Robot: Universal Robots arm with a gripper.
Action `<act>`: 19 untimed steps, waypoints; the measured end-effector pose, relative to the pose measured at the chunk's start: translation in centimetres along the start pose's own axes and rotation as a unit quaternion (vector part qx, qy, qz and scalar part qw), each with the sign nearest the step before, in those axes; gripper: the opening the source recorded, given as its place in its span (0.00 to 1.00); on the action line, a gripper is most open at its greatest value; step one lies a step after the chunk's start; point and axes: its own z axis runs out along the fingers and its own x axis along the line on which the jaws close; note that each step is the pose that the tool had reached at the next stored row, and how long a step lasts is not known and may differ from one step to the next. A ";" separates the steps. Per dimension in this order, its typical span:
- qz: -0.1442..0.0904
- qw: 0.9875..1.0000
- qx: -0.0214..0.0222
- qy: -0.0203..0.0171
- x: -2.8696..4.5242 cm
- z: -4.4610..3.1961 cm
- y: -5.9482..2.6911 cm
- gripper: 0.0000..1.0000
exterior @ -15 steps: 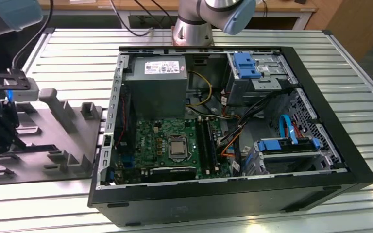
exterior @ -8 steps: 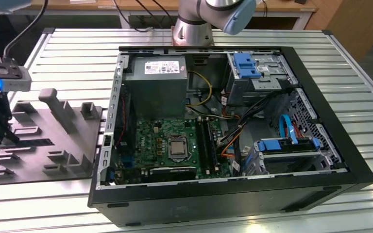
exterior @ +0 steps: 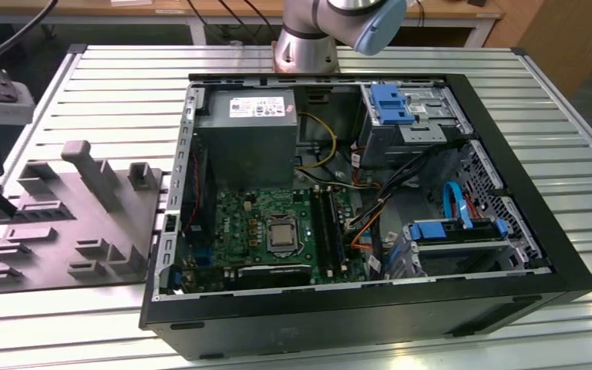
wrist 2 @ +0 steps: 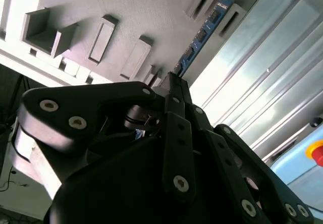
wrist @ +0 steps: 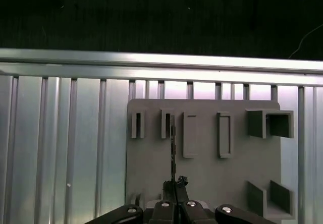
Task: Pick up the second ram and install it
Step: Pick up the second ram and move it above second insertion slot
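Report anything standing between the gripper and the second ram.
Nothing visible does. In the second wrist view the gripper is shut on one end of the second ram, which is held up above the grey tray; nothing comes between them.

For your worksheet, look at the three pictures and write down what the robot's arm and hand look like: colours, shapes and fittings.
The arm is made of round silver-grey tubes, with a pale blue cap on one joint. The hand is matt black. It has flat, angular link bars that taper to a narrow tip, pinned with round silver screws.
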 end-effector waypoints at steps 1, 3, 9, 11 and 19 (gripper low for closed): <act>0.000 1.000 0.000 0.000 -0.01 -0.40 0.01 0.11; 0.000 1.000 0.000 0.000 -0.04 -1.22 0.03 0.11; 0.000 1.000 0.000 0.000 -0.13 -3.65 0.11 0.11; 0.000 1.000 0.000 0.000 -0.16 -4.47 0.14 0.11; 0.000 1.000 0.000 0.000 -0.28 -7.71 0.24 0.11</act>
